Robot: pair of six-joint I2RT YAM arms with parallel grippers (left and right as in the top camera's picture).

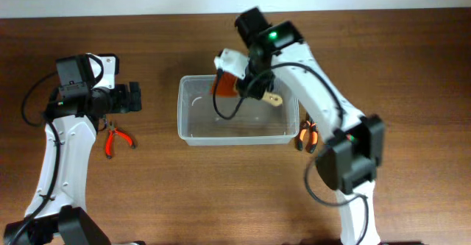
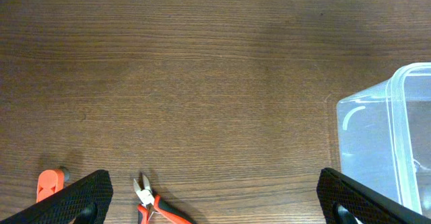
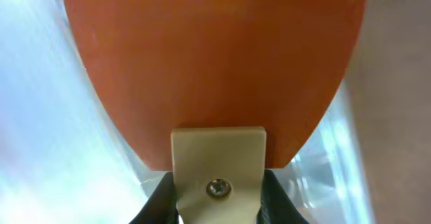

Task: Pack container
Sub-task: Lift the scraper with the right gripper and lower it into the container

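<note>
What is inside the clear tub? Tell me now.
The visible floor of the container is bare. The right tool holds an orange scraper over its back edge, so the floor beneath them is hidden.

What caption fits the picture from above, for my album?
The right arm holds an orange spatula over the clear tub while the left arm waits beside red pliers.
</note>
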